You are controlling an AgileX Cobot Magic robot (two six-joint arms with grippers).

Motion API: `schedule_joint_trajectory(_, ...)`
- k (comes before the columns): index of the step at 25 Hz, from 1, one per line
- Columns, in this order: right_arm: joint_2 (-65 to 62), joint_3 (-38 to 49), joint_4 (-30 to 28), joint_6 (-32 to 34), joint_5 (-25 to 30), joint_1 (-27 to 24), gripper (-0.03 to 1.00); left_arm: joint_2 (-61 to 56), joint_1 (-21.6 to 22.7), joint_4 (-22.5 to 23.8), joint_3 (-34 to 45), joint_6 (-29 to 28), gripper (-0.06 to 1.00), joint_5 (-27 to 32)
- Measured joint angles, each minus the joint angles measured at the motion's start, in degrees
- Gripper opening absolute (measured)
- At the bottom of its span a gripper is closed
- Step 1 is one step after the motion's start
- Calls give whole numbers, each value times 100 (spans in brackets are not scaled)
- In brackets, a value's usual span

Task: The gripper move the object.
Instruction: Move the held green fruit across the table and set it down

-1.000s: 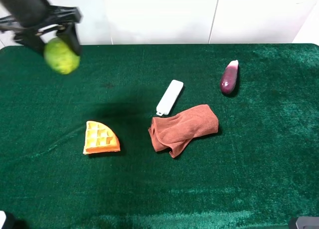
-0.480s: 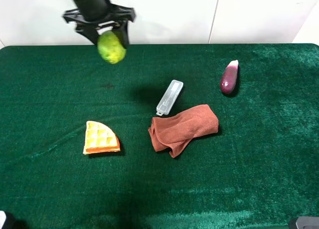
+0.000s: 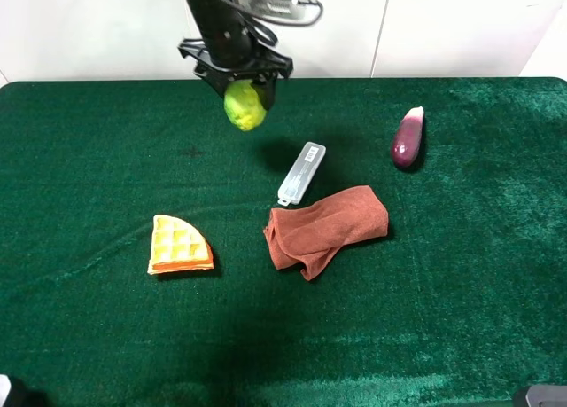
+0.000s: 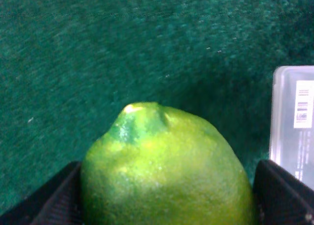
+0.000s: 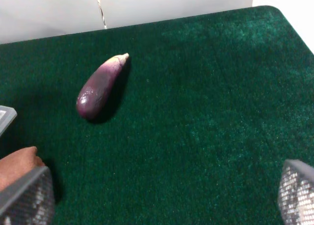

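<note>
Two short hops mark the change in the high view: a second ago the object hangs over the far left of the table, half a second ago it is nearer the middle, and now it sits lower, above the back of the table just short of the clear plastic case. The left gripper carries it all the way, its fingers clamped on either side of the fruit, which is off the cloth with its shadow falling beside the case. The waffle wedge, the brown cloth and the eggplant lie exactly where they were, so only the fruit is travelling. From the left wrist, the object fills the lower view, pinched between the black fingers, with the case close beside it below and green felt under the rest. From the right wrist, the right gripper stands wide apart and empty, resting well away, with the eggplant ahead of it. My reading is that the carry is well advanced and a set-down near the middle is likely next; the case is near enough that the fruit could land on it or roll against it.
</note>
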Motion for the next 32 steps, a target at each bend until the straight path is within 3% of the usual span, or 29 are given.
schedule_joint_trajectory(12, 0, 0, 19, 0, -6, 0, 70, 543, -413, 378, -65, 87, 69, -625)
schedule_joint_trajectory(32, 0, 0, 67, 0, -6, 0, 70, 768, -430, 550, -65, 99, 69, -859)
